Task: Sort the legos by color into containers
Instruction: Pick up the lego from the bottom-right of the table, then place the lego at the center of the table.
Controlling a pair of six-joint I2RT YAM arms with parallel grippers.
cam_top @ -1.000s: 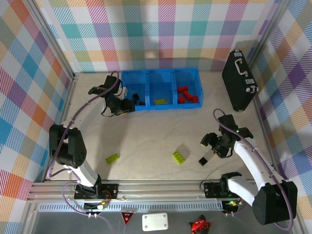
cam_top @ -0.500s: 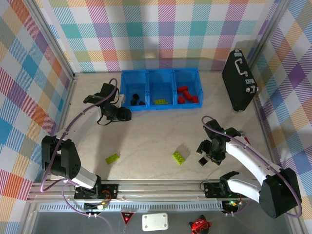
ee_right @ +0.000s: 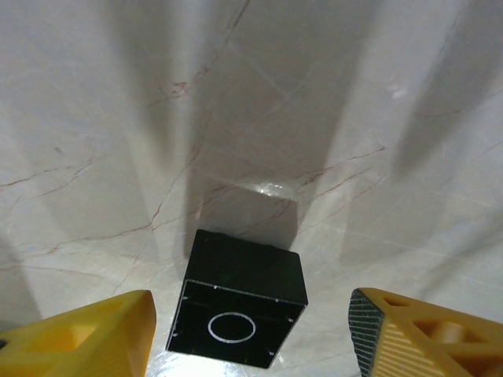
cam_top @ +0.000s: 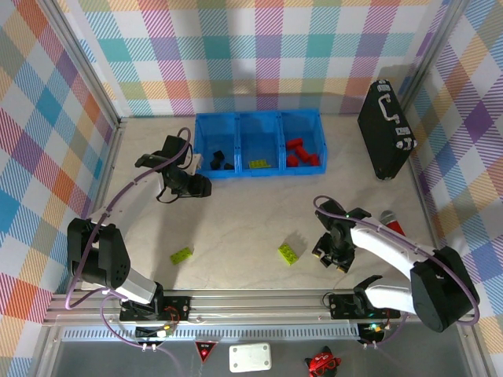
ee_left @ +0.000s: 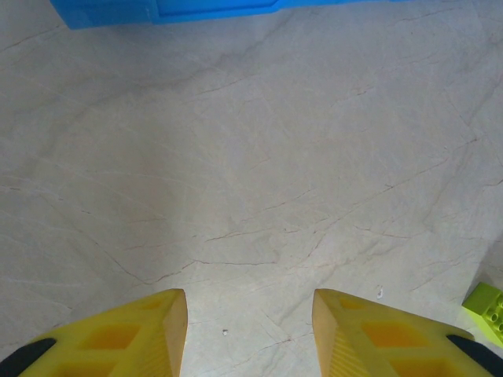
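Progress: well past halfway, by my reading. The blue bin (cam_top: 259, 173) at the far side of the table (cam_top: 236, 220) holds black bricks (cam_top: 221, 162) in its left compartment, a lime-green brick (cam_top: 258, 164) in the middle one, and red bricks (cam_top: 301, 152) in the right one. Still loose on the table: one green brick (cam_top: 181, 254) toward the left arm, another green brick (cam_top: 288, 252) near centre, and a black cube (ee_right: 240, 310).

Right gripper (cam_top: 331, 256): jaws apart, straddling the black cube, with a gap on each side in the wrist view. Nothing gripped yet.

Left gripper (cam_top: 198, 186): fingers spread and empty, over bare table just in front of the bin's left end.

Change from a second ago: the left gripper was at the left compartment's rim and has since backed off over the table. The right arm has swung in over the cube, which then lay uncovered beside the gripper. The loose green bricks have not moved.
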